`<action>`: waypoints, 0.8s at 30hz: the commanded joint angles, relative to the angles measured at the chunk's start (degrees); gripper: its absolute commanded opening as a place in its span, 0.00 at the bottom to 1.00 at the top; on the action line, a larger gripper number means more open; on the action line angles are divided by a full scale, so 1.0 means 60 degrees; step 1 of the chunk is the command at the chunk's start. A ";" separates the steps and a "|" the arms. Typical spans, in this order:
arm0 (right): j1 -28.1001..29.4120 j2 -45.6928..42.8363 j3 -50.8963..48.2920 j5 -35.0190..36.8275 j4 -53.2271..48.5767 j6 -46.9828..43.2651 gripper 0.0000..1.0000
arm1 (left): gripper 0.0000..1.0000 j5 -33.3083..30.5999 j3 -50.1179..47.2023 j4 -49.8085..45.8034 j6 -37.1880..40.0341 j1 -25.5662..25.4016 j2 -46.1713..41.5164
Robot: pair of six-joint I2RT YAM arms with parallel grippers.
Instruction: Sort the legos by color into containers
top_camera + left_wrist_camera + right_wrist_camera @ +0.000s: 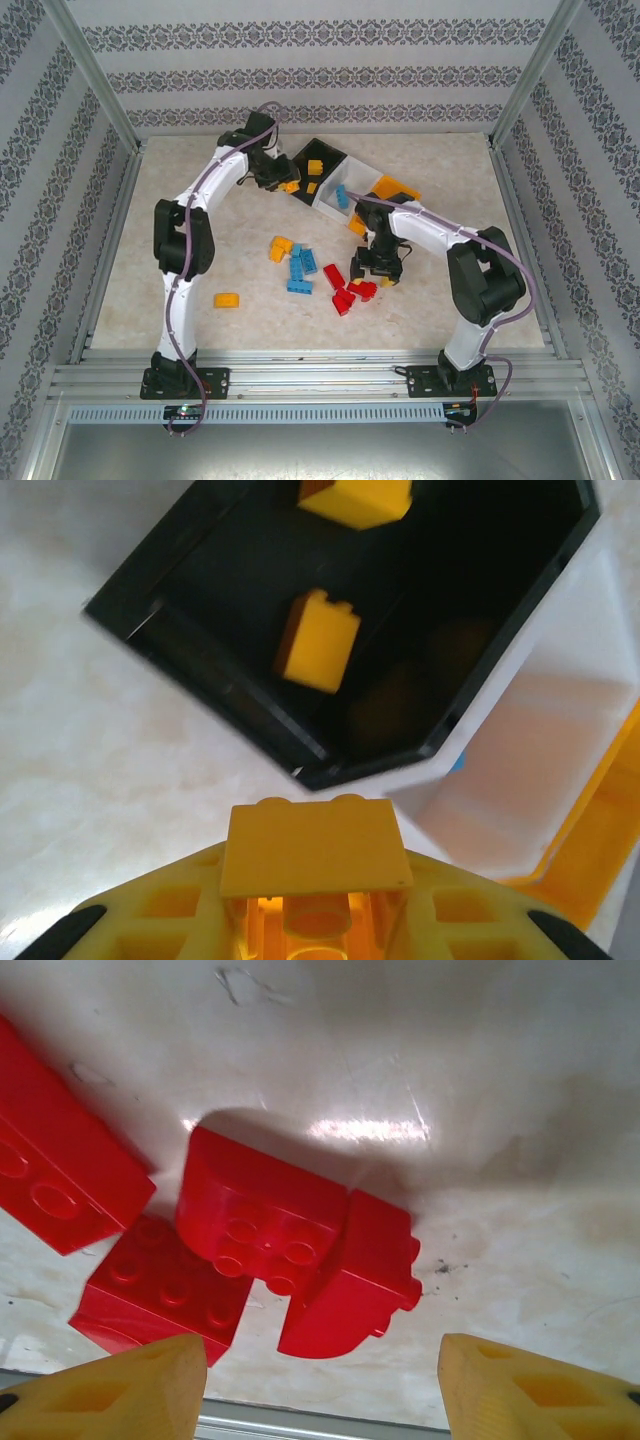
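My left gripper [315, 905] is shut on a yellow lego [315, 848], just short of the black container's near corner [300, 750]; two yellow legos [320, 640] lie inside that bin. The white container [540, 740] and orange container [600, 830] adjoin it on the right. My right gripper [320, 1390] stands open just above the table. Its fingertips [130, 1385] straddle a cluster of red legos [265, 1220], touching none. From above, the left gripper [278, 182] is at the black bin [330, 150] and the right gripper [375, 272] is over the red legos [350, 295].
Loose legos lie mid-table: a yellow one [227, 299] to the left, another yellow [281, 248], and blue ones [301, 268]. The white bin [330, 203] holds a blue lego [342, 196]. Metal frame rails edge the table, and the orange bin [405, 188] is beside the right forearm.
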 commanded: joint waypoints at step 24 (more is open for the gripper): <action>0.0103 0.0388 -0.0893 -0.0088 0.1024 0.0700 0.54 | 0.70 0.0092 0.4057 -0.0905 -0.0254 -0.0233 0.2417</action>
